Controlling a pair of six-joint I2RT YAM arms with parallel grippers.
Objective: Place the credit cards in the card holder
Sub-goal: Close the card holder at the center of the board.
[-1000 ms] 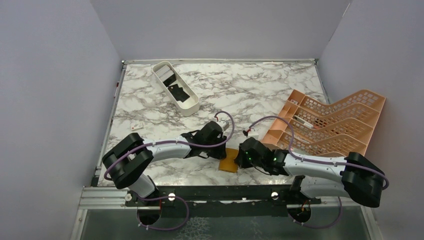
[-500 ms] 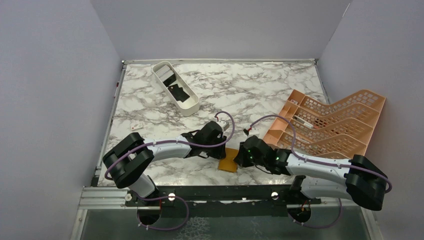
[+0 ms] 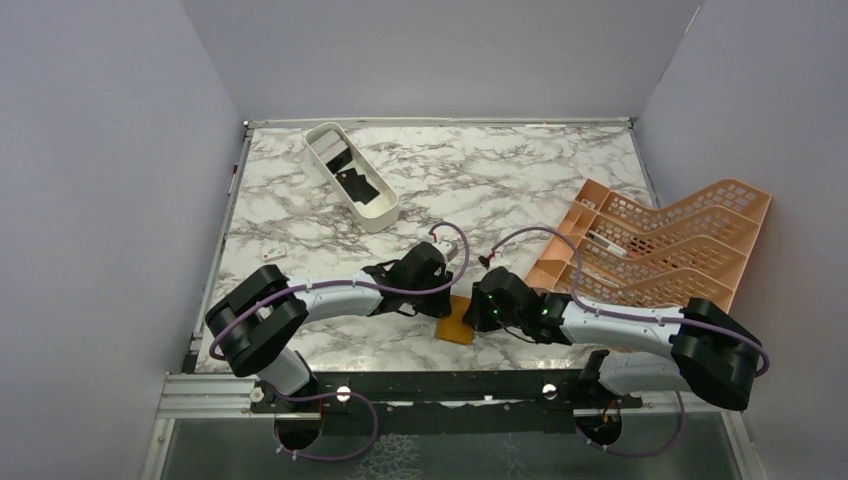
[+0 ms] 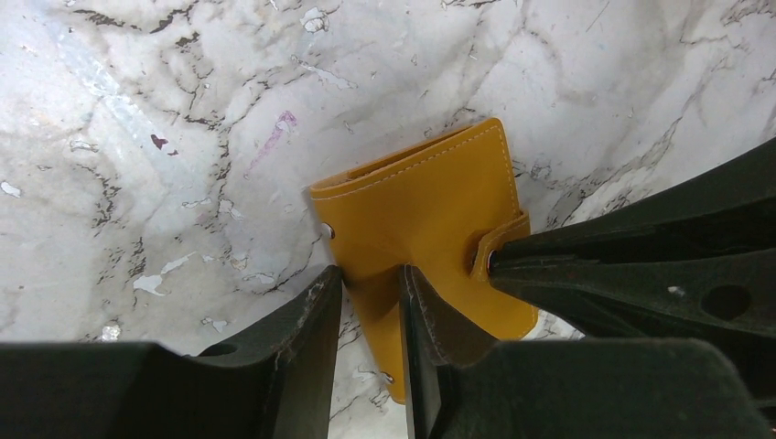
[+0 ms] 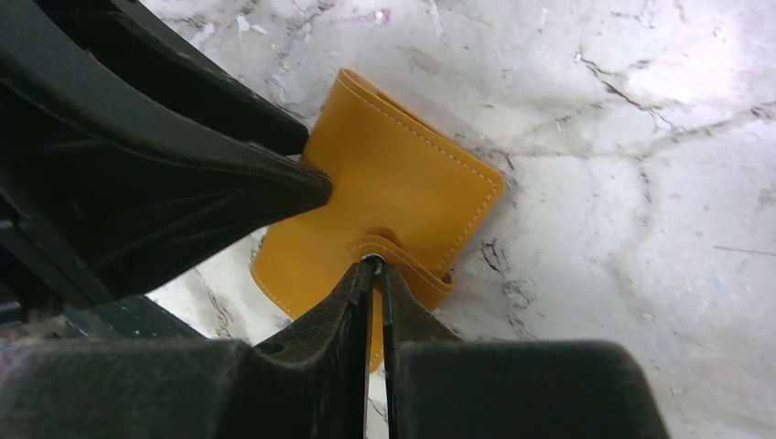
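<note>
Overhead, the card holder [image 3: 457,326] lay flat on the marble table [image 3: 520,180] near its front edge, between the two arms. The left gripper [image 3: 446,304] met it from the left and the right gripper [image 3: 478,314] from the right. Well apart at the back left, the credit cards [image 3: 355,183] sat inside a long white tray [image 3: 384,216], dark ones and a pale one among them, and an orange lattice rack [image 3: 700,225] stood at the right side. From the left wrist, the left gripper's fingers [image 4: 316,302] stood close together astride the holder's near edge, with the tan leather and some marble showing in the narrow gap between them, so it was not clamped on that edge. The holder was folded, with stitching along its border and a small snap stud [image 4: 327,232] near one corner. From the right wrist, the right gripper had its jaws drawn nearly together, nipping the small strap tab [image 5: 407,254] that wrapped over the holder's edge, while the left gripper's dark fingertips rested at the opposite side.
</note>
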